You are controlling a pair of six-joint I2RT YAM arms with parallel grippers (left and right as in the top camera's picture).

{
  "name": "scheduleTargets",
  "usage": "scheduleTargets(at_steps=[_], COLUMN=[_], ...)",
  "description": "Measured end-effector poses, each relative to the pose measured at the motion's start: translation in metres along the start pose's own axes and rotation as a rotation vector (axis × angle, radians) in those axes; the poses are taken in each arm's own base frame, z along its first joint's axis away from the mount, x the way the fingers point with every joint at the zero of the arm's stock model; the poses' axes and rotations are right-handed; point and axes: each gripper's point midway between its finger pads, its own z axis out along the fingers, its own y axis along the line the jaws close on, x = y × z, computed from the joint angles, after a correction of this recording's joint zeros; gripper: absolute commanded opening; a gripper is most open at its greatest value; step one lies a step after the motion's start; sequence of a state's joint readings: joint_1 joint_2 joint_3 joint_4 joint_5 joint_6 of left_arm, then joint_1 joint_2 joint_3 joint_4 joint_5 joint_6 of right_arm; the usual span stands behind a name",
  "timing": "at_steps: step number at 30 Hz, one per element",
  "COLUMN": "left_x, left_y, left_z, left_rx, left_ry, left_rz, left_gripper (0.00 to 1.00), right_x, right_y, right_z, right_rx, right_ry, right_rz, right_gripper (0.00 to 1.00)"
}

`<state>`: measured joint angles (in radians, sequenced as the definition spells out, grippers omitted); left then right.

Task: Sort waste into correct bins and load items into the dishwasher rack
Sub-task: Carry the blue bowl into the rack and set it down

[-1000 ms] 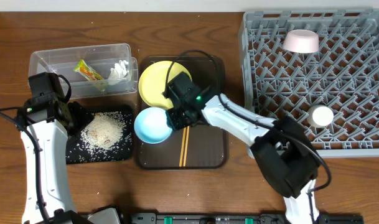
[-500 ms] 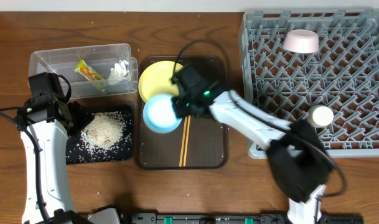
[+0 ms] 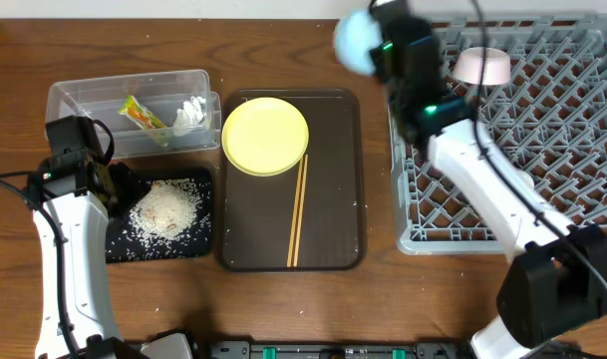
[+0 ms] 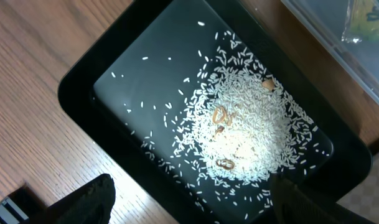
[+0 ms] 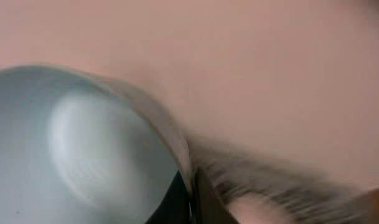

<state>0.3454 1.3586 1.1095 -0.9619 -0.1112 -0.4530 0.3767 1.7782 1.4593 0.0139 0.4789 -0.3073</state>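
Since half-second back, light blue bowl point(image 3: 355, 40) has swung off brown tray point(image 3: 333, 229); now airborne just left of far corner of rack point(image 3: 582, 199). Left gripper point(image 4: 201, 202) well left of rack, jaws apart over black tray point(image 4: 127, 74). Right gripper point(image 3: 376, 47) jaws pinch bowl rim; fast swing may shake it loose or clip rack wall.

The light blue bowl point(image 3: 355, 42) in my right gripper point(image 3: 376, 46) looks all blurred. My left fingertips point(image 4: 86, 202) are cut by the lower edge.
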Motion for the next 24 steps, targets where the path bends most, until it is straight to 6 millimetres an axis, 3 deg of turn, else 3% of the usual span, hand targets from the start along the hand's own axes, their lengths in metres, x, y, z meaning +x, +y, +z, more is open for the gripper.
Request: scheduleTargets(at_steps=[4, 7, 9, 16, 24], left_x=[0.0, 0.0, 0.0, 0.0, 0.0], left_y=[0.0, 0.0, 0.0, 0.0, 0.0], left_z=[0.0, 0.0, 0.0, 0.0, 0.0], left_rx=[0.0, 0.0, 0.001, 0.001, 0.001], left_ry=[0.001, 0.001, 0.001, 0.0, 0.0], left_rz=[0.0, 0.0, 0.0, 0.0, 0.0], left_gripper=[0.82, 0.82, 0.82, 0.82, 0.82], right_x=[-0.009, 0.007, 0.023, 0.073, 0.11], right_y=[-0.062, -0.092, -0.102, -0.111, -0.103], right_z=[0.02, 0.037, 0.052, 0.088, 0.107], right_rx=[0.174, 0.26, 0.295, 0.365, 0.397], right_ry=[-0.063, -0.033, 0.003, 0.1, 0.183], right_rz=[-0.138, -0.255, -0.326, -0.48, -0.577], right_gripper=[0.01, 0.01, 0.01, 0.01, 0.01])
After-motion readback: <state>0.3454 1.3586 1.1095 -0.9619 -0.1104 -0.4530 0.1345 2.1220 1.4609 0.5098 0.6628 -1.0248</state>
